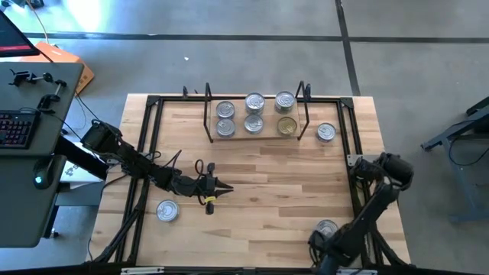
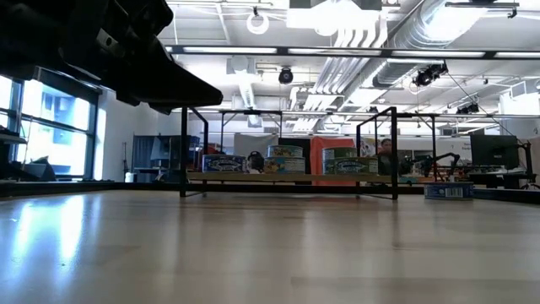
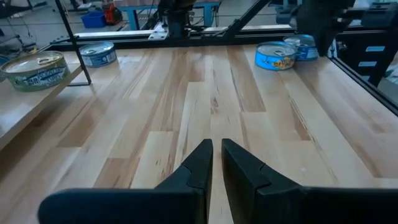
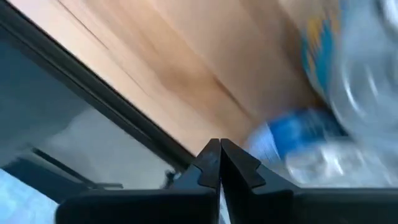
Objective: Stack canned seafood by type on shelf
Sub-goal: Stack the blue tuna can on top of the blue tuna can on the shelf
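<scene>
Here, from your left: the dark left gripper hangs over bare tabletop, fingers together on nothing, with 1 silver-lidded round tin near it. The light-wood shelf in its black wire frame holds 8 tins, 1 gold-lidded; another silver tin sits just right of it. The right gripper, shut and empty, is hard to make out beside a blurred blue-labelled tin at the near edge.
</scene>
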